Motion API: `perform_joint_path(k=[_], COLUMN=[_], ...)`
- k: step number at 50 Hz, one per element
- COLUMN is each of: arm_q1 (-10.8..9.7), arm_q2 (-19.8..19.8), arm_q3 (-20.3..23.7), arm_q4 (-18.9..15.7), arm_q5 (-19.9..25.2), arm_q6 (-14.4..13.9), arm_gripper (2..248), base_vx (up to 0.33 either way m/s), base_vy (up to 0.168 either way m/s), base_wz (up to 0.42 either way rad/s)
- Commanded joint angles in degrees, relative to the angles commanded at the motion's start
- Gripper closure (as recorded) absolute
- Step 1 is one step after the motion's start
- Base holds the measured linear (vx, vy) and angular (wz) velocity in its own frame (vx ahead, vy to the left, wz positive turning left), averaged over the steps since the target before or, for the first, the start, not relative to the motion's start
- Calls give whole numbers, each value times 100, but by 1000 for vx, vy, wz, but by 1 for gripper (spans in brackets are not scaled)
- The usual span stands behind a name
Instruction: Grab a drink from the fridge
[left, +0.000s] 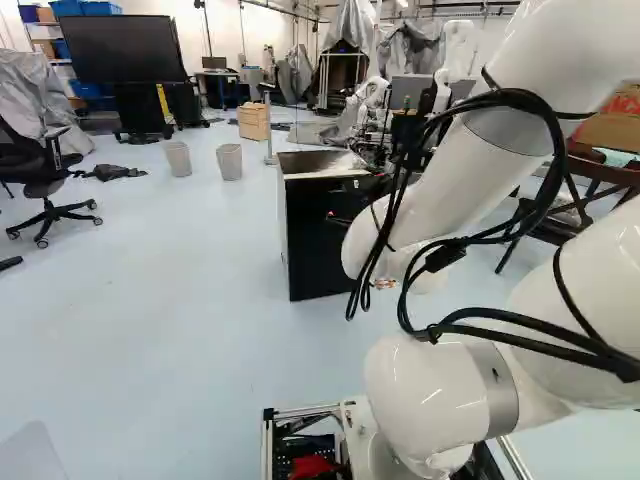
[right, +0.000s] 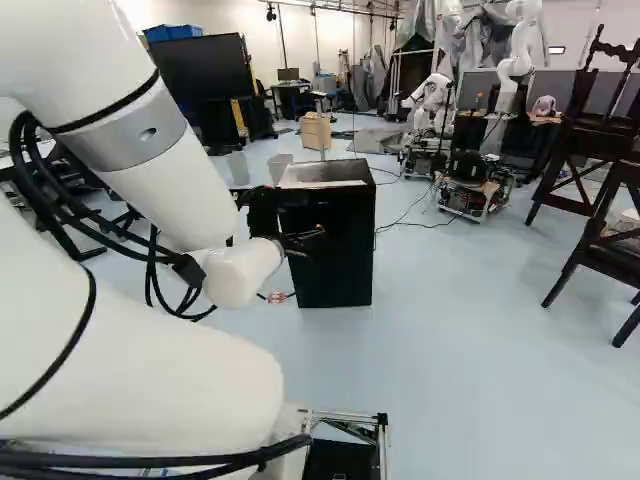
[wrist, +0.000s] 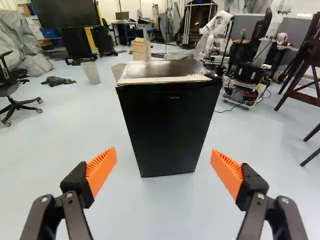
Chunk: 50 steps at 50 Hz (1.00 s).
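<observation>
Pincer (right: 308, 217): your fingers stand apart.
Fridge (wrist: 167, 68) edges: floor (wrist: 160, 210) opens either side.
Interior: hidden from you behind the door (wrist: 165, 130).

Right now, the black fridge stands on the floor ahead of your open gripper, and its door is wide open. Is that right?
Not quite: the door is shut, not wide open. The wrist view shows it closed across the front of the black fridge. The fridge does stand on the floor, ahead of my open gripper.
</observation>
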Motion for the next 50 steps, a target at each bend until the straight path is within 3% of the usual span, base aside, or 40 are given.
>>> perform_joint_path(k=[50], arm_q1=[0], arm_q2=[0], arm_q3=[0], arm_q4=[0], arm_q5=[0], arm_q6=[0], arm_gripper=[3], base_vx=[31], base_vy=[1], base_wz=[0])
